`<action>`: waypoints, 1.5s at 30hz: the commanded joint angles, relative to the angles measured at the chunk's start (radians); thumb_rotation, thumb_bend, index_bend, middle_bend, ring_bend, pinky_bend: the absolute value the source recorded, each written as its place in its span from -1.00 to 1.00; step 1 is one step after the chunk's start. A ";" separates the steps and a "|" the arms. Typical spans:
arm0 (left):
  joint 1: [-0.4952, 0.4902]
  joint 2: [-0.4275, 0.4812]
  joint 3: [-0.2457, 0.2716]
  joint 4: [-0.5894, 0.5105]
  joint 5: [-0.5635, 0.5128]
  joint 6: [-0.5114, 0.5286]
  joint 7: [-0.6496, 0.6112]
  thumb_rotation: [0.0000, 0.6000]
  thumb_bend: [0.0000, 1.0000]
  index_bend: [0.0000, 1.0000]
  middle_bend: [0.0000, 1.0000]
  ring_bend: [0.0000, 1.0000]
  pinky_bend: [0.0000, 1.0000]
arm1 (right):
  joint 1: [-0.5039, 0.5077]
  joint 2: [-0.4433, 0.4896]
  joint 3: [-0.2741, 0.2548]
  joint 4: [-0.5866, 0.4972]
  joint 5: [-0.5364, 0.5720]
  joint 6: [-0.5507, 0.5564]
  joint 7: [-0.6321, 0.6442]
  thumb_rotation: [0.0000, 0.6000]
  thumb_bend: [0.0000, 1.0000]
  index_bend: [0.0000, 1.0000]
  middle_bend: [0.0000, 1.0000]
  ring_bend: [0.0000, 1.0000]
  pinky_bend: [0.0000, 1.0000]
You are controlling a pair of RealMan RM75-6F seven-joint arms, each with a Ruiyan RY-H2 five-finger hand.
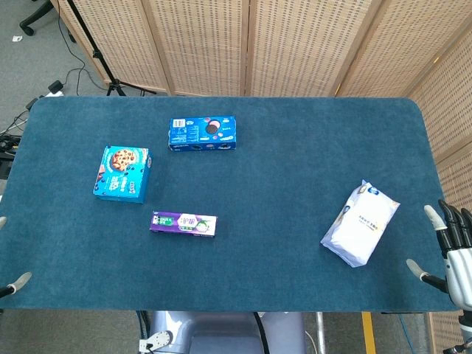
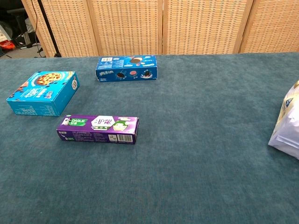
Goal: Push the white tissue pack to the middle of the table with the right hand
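White tissue pack (image 1: 360, 233) — soft, crinkled, blue-labelled

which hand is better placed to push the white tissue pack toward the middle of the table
Right. The right hand sits open just beyond the white tissue pack at the table's right edge; only the left hand's fingertips show, at the far left edge.

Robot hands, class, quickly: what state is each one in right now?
Left robot hand: open; only fingertips show at the table's edge.
Right robot hand: open, fingers apart, holding nothing, beside the tissue pack.
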 commanded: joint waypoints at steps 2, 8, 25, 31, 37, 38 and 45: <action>-0.001 -0.002 -0.001 -0.001 -0.003 -0.003 0.004 1.00 -1.00 -1.00 -1.00 -1.00 -1.00 | 0.002 0.001 0.000 0.002 0.000 -0.003 0.005 1.00 -1.00 -1.00 -1.00 -1.00 -1.00; -0.002 -0.004 -0.001 -0.003 -0.002 -0.005 0.013 1.00 -1.00 -1.00 -1.00 -1.00 -1.00 | 0.008 0.005 -0.004 0.005 0.004 -0.021 0.026 1.00 -1.00 -1.00 -1.00 -1.00 -1.00; -0.010 -0.004 -0.014 -0.024 -0.034 -0.025 0.033 1.00 -1.00 -1.00 -1.00 -1.00 -1.00 | 0.121 0.075 0.012 0.245 0.177 -0.350 0.555 1.00 -0.21 -0.02 -0.19 -0.54 -0.39; -0.010 -0.001 -0.016 -0.024 -0.039 -0.025 0.023 1.00 -1.00 -1.00 -1.00 -1.00 -1.00 | 0.172 0.087 -0.041 0.328 0.170 -0.521 0.537 1.00 0.57 0.20 -0.01 -0.38 -0.27; -0.012 0.002 -0.017 -0.024 -0.042 -0.030 0.014 1.00 -1.00 -1.00 -1.00 -1.00 -1.00 | 0.224 0.080 -0.072 0.366 0.174 -0.662 0.509 1.00 0.62 0.21 0.02 -0.34 -0.23; -0.013 0.002 -0.017 -0.023 -0.042 -0.032 0.013 1.00 -1.00 -1.00 -1.00 -1.00 -1.00 | 0.233 0.076 -0.075 0.373 0.179 -0.687 0.504 1.00 0.63 0.22 0.02 -0.34 -0.23; -0.013 0.002 -0.018 -0.025 -0.046 -0.033 0.011 1.00 -1.00 -1.00 -1.00 -1.00 -1.00 | 0.280 0.030 -0.081 0.414 0.201 -0.788 0.482 1.00 0.64 0.24 0.04 -0.32 -0.21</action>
